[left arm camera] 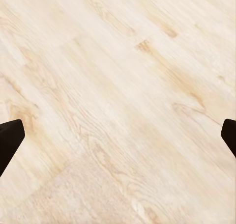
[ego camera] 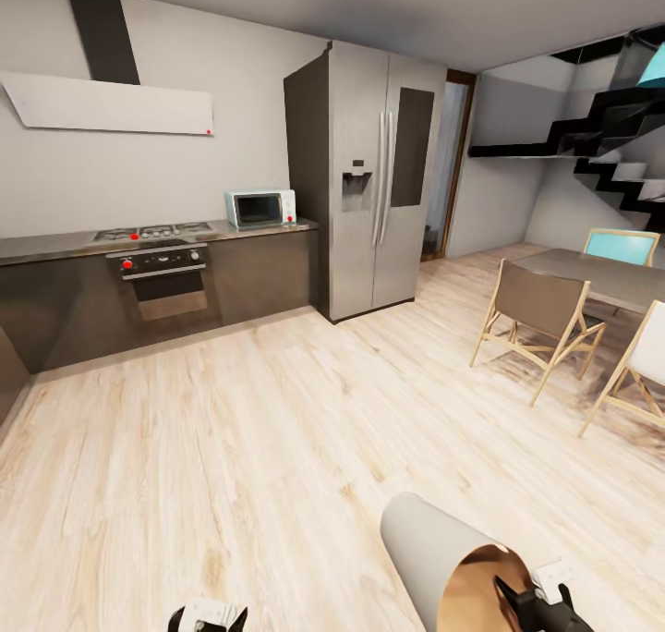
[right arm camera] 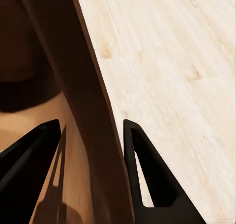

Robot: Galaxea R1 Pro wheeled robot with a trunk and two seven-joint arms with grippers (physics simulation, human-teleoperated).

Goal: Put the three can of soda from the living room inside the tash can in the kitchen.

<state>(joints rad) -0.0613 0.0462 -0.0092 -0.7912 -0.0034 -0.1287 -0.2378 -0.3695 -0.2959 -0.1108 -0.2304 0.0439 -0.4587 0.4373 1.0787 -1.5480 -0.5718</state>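
Your trash can [ego camera: 434,558] sits at the bottom of the head view, right of centre, tipped over with its light-grey outside facing the room and its orange-brown inner wall turned toward you. Your right gripper [ego camera: 531,604] holds it at the rim: in the right wrist view one finger [right arm camera: 29,170] lies inside the can against the orange-brown wall, the other outside over the floor, with the can's wall [right arm camera: 93,126] clamped between them. The inside is in shadow; contents cannot be made out.

Your left gripper [ego camera: 208,618] shows at the bottom edge, left of centre. In the left wrist view its fingertips [left arm camera: 10,140] stand wide apart with bare wood floor [left arm camera: 123,86] between them, holding nothing.

Ahead, the kitchen counter [ego camera: 259,235] runs along the far wall with a built-in oven [ego camera: 166,281], a gas hob [ego camera: 152,233] and a microwave [ego camera: 260,209]. A steel double-door refrigerator [ego camera: 379,170] stands right of the counter. To the right are a dining table [ego camera: 600,276] with folding chairs [ego camera: 540,313] and a black staircase [ego camera: 610,124].
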